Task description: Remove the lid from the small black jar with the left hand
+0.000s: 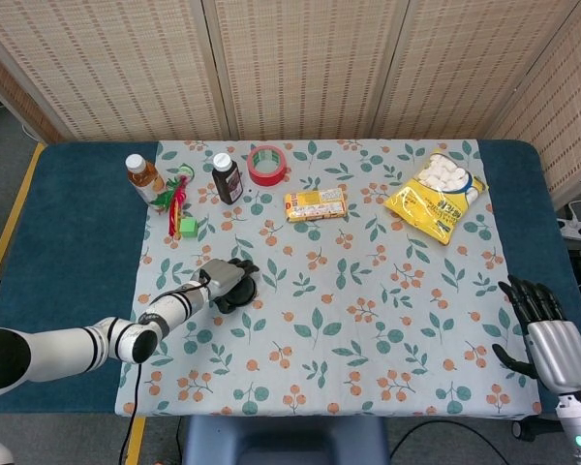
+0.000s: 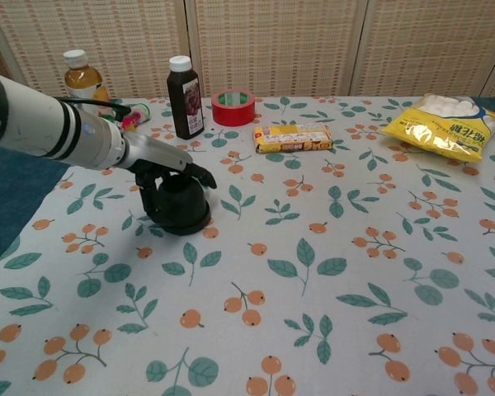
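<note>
My left hand (image 2: 167, 165) rests over the top of the black jar (image 2: 179, 205), left of centre in the chest view. The fingers (image 2: 200, 173) curl down around the lid (image 2: 180, 188), so the hand holds the lid from above; the lid is still seated on the jar. The jar stands upright on the patterned cloth (image 2: 330, 272) that covers the counter (image 1: 77, 223). In the head view the same hand (image 1: 229, 278) covers most of the jar (image 1: 244, 293), lower left of the cloth.

My right hand (image 1: 547, 334) sits at the lower right edge of the head view, off the cloth, fingers spread apart and holding nothing.

Along the upper part of the chest view, from left: a tea bottle (image 2: 81, 76), a dark bottle (image 2: 184, 97), a red tape roll (image 2: 233, 107), a yellow box (image 2: 293, 138) and a yellow snack bag (image 2: 445, 124). All stand well apart from the jar.
</note>
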You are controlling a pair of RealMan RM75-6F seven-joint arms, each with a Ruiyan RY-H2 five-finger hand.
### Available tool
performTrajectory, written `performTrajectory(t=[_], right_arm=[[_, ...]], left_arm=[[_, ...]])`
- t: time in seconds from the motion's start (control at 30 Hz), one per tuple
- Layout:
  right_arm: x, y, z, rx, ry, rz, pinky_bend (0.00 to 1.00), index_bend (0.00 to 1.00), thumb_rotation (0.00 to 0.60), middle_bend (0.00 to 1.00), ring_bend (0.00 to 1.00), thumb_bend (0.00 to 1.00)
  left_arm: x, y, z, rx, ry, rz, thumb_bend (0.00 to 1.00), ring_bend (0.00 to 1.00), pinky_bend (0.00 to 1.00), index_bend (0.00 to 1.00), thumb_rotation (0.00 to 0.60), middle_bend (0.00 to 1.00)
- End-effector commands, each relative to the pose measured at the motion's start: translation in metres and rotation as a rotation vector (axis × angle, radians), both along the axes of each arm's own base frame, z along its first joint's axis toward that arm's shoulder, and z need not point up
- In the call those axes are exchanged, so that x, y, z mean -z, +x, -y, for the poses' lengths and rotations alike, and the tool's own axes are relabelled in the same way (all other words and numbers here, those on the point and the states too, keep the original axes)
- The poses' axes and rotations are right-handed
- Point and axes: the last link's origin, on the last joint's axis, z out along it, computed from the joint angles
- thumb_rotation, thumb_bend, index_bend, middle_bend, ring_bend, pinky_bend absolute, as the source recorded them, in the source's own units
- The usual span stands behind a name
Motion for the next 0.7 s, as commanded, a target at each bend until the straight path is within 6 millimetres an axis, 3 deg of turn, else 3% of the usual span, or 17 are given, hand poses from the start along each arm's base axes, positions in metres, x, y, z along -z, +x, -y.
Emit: performTrajectory(t=[0.03,0.13,0.27,0.53,0.7], right_arm=[[0.0000,0.0002,-0.0002,-0.001,0.001,0.001,0.00,0.00,0.600,0.00,0.00,0.15],[-0.0003,0.0002,-0.0004,-0.001,0.001,0.002,0.00,0.00,0.600,0.00,0.00,0.15],[-0.0003,0.0007,-0.0009,-0.002,0.002,0.003,0.00,0.00,0.600,0.00,0.00,0.15],[-0.0026,0.0008,-0.0025,-0.006,0.000,0.011,0.00,0.00,0.600,0.00,0.00,0.15],[-0.0030,0.0006,-0.0023,-0.004,-0.001,0.011,0.00,0.00,0.600,0.00,0.00,0.15]], left_arm=[[-0.0007,0.0009,-0.0004,0.014,0.008,-0.010,0.35,0.03,0.28,0.05,0.600,0.04],[-0.0014,0.0020,0.0005,0.028,0.016,-0.016,0.35,0.09,0.35,0.12,0.600,0.12],[-0.0034,0.0029,-0.0019,0.062,0.050,-0.037,0.35,0.12,0.35,0.13,0.600,0.17],[0.0008,-0.0013,0.0036,0.064,0.036,-0.096,0.35,0.09,0.32,0.19,0.600,0.16],[0.0013,-0.0023,0.0062,0.089,0.046,-0.113,0.36,0.12,0.43,0.24,0.600,0.21]])
